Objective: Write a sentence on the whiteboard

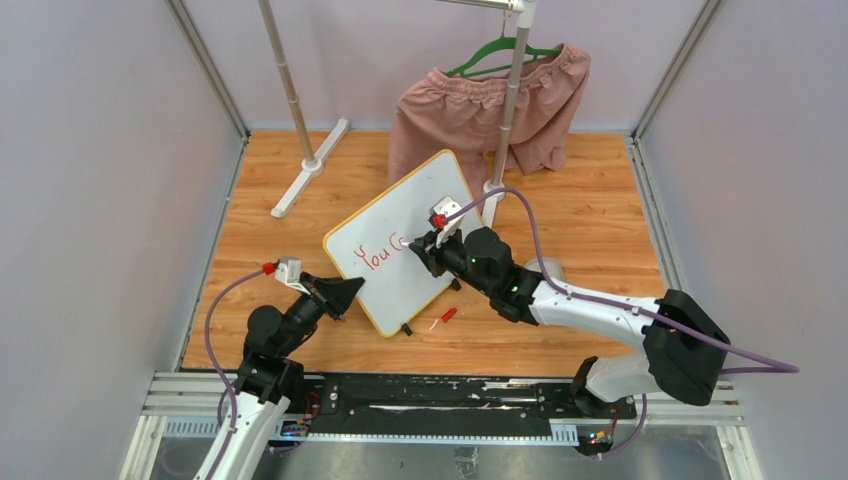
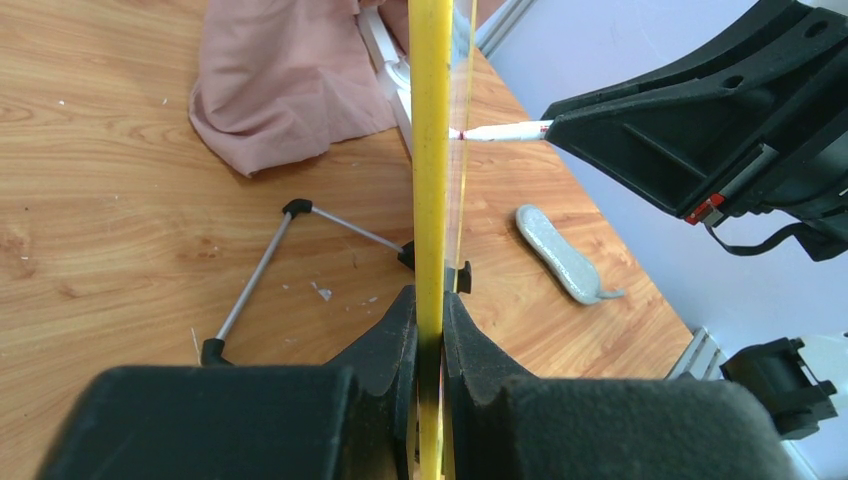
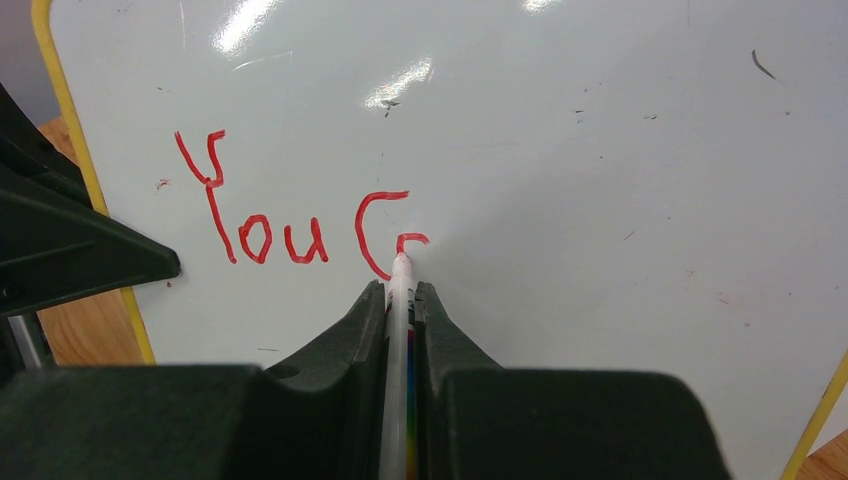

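Whiteboard (image 1: 410, 200) standing upright, our left gripper (image 2: 430, 297) clenched on its yellow edge, our right gripper (image 3: 400, 290) grasping a marker (image 3: 398, 340), tip touching the red sentence (image 3: 285, 240), we read "You C".

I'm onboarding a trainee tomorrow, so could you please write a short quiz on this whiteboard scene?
1. True or false: the left gripper is clamped on the yellow edge of the whiteboard.
2. Which letters of the sentence are written so far?
3. The right gripper holds: A) an eraser, B) a marker, C) nothing.
Key: 1 true; 2 "You C", with the next stroke just begun; 3 B.
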Controlling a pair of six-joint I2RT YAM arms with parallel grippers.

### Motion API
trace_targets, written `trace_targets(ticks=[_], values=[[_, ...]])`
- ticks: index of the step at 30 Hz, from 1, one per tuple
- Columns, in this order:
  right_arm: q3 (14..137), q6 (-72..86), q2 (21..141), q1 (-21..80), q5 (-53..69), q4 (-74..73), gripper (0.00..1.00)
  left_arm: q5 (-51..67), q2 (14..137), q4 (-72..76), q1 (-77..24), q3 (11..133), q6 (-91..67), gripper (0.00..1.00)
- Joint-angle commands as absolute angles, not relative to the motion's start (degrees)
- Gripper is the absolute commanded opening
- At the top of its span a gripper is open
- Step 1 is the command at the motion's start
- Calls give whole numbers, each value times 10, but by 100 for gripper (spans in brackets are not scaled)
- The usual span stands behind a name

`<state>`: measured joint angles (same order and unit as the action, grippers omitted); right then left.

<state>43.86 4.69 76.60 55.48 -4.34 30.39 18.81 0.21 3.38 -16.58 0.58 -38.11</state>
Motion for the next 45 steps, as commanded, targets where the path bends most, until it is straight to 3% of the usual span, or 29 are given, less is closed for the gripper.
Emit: trace_targets(ticks=[1, 30, 45], values=[[430, 44, 762, 556, -61, 286, 0, 192, -36, -11, -165, -26, -350, 0], [480, 33, 776, 547, -82, 282, 0, 193, -36, -11, -165, -27, -349, 0], [435, 53, 765, 547, -75, 289, 0, 193, -36, -10, -165, -27, -349, 0]])
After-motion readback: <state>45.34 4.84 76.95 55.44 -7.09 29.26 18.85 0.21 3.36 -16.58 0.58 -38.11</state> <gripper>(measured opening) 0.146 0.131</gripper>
